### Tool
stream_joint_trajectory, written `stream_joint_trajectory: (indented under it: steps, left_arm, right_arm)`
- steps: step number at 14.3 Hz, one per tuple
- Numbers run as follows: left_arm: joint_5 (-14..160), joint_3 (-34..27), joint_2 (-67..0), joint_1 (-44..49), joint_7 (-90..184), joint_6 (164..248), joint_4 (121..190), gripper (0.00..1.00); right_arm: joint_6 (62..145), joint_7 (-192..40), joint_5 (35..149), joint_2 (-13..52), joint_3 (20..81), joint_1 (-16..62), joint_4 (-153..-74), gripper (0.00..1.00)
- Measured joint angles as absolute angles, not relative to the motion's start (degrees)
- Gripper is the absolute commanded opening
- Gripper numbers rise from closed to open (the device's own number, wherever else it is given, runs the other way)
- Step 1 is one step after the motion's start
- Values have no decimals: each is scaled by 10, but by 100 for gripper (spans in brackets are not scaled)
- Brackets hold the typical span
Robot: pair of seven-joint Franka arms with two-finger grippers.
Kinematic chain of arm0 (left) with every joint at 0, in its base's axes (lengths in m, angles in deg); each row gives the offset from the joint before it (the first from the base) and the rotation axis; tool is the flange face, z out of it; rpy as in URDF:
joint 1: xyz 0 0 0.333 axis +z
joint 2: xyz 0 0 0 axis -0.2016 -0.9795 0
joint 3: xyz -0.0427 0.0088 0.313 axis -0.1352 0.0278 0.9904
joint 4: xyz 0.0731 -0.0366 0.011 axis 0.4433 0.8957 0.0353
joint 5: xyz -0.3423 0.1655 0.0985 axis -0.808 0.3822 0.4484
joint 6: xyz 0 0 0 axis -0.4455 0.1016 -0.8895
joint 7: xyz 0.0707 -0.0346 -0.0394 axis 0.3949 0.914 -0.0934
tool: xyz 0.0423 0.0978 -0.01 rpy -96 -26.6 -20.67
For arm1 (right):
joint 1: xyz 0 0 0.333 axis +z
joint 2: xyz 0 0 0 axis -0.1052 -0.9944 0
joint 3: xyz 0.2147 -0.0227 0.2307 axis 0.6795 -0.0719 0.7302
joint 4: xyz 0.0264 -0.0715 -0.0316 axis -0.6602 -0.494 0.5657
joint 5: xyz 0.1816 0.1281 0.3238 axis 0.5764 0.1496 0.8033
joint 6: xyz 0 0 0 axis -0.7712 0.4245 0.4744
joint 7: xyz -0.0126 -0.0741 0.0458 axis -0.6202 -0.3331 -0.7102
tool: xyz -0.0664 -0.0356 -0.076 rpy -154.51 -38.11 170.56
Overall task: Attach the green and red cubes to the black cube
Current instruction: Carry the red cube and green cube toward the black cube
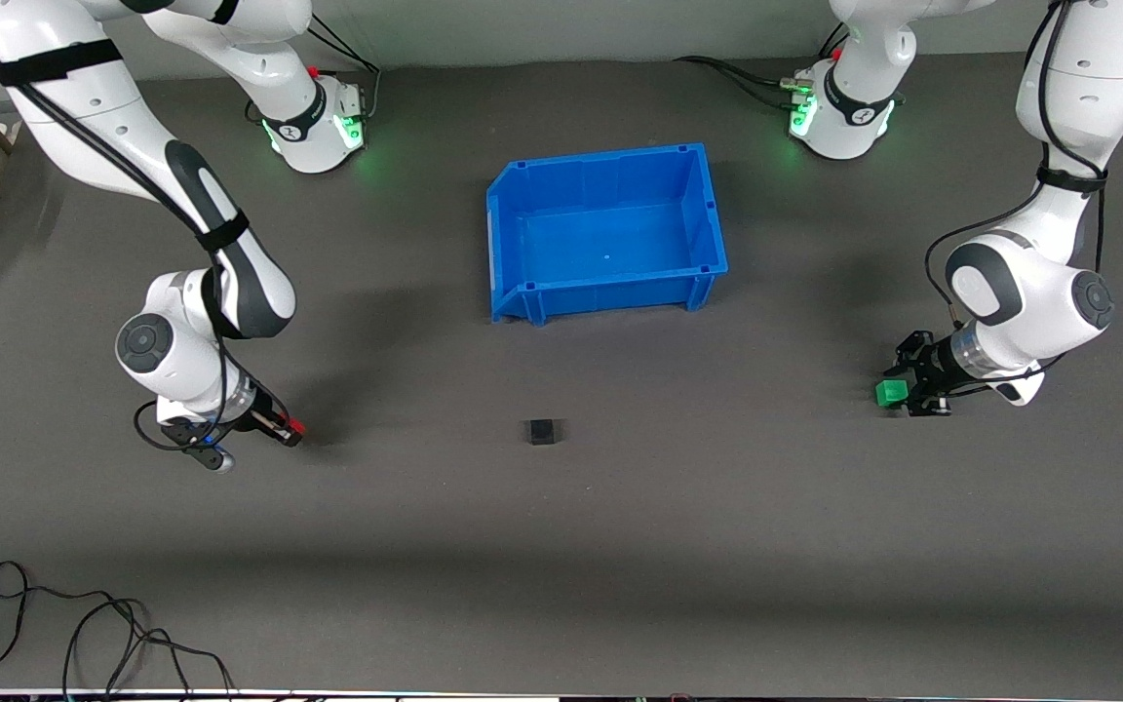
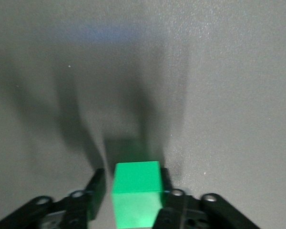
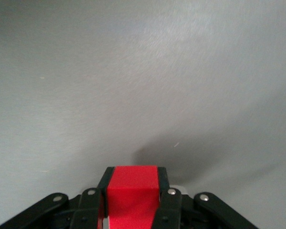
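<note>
At the right arm's end of the table, the right gripper sits low over the dark mat with its fingers clamped on the red cube; the right wrist view shows the cube squeezed squarely between both pads, one face turned outward, which would let that face meet another block. Toward the middle of the table the black cube lies alone on the mat, nearer to the front camera than the blue bin, which looks empty. It is well apart from both grippers and roughly between them, so each arm could bring its cube in from its own end. At the left arm's end, the left gripper is down near the table around the green cube. In the left wrist view the green cube stands between the fingers, one pad touching it and the other showing a thin gap, so the grasp looks not fully closed, and I cannot tell whether the cube is off the mat. Judging from this, both coloured cubes are yet to be joined to the black one.
</note>
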State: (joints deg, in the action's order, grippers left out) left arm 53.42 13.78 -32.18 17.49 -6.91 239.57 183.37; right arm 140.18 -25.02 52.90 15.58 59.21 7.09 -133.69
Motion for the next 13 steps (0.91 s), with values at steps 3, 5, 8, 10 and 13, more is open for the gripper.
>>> stream_joint_trajectory:
  steps: [3,5,8,10,13]
  left_arm:
    - [530,138,-321,175,-68,2396,1826,29]
    - [528,136,-320,173,-81,2396,1808,29]
    - [527,128,-321,144,-147,2373,1753,29]
    - [527,124,-329,104,-195,2358,1705,26]
    - [526,121,-384,44,-263,2354,1621,22]
  right_arm:
    - [1360,-61,529,156,637,84,-1306,15]
    - [1316,73,529,148,663,104,-1260,15]
    - [1260,231,529,106,673,160,-1158,15]
    - [1250,310,529,60,677,194,-1084,15]
    - [1249,411,528,-27,691,226,-978,14]
